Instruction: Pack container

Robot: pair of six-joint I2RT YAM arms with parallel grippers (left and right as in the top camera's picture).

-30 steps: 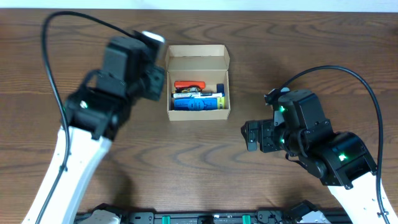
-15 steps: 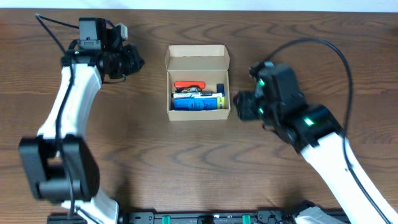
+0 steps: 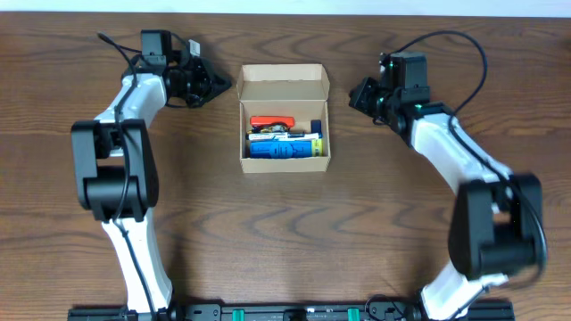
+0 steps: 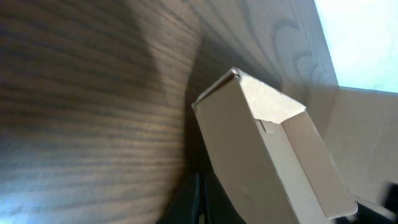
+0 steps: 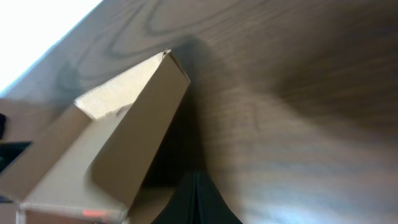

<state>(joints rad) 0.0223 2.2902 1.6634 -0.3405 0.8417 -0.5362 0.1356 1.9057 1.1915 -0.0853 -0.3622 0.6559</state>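
The container is a tan cardboard box at the table's middle, its flap lid standing open at the back. Inside lie a red item, a blue tube and some small pieces. My left gripper is shut and empty, its tip pointing at the box's back left corner, a small gap away. My right gripper is shut and empty too, just right of the back right corner. The left wrist view shows the box close ahead of its gripper. The right wrist view shows the box beyond its gripper.
Both arms reach along the table's sides to its back, with black cables looping above them. A black rail runs along the front edge. A white surface lies past the far edge.
The left arm came down and the right arm swung from the front half of the table to the back, ending on either side of the box's lid. The right gripper went from open to shut.
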